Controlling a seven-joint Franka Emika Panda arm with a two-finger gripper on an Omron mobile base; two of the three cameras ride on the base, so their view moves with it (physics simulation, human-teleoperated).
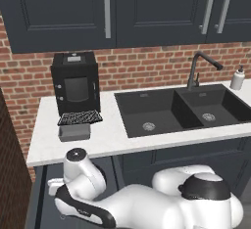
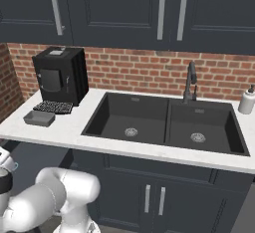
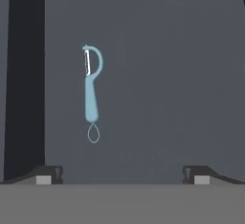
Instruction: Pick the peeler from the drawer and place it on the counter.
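Observation:
The pale-blue peeler [image 3: 91,91] lies flat on the grey floor of the open drawer [image 3: 167,74], looped head away from the hand and a thin wire loop at the handle's end. My gripper [image 3: 123,176] hangs above the drawer floor, open, with nothing between its fingertips [image 3: 48,175]. The peeler is ahead of the gripper and left of the gap's middle, nearer the left fingertip. In the left base view the arm bends down at the lower left, under the white counter [image 1: 110,140], over the drawer's grey inside [image 1: 41,201].
A black coffee machine [image 1: 75,83] with a grey tray [image 1: 74,132] in front stands on the counter's left. The black double sink [image 1: 181,108], faucet [image 1: 196,69] and soap bottle [image 1: 238,79] take the right. A dark band [image 3: 26,74] runs along the drawer's left side.

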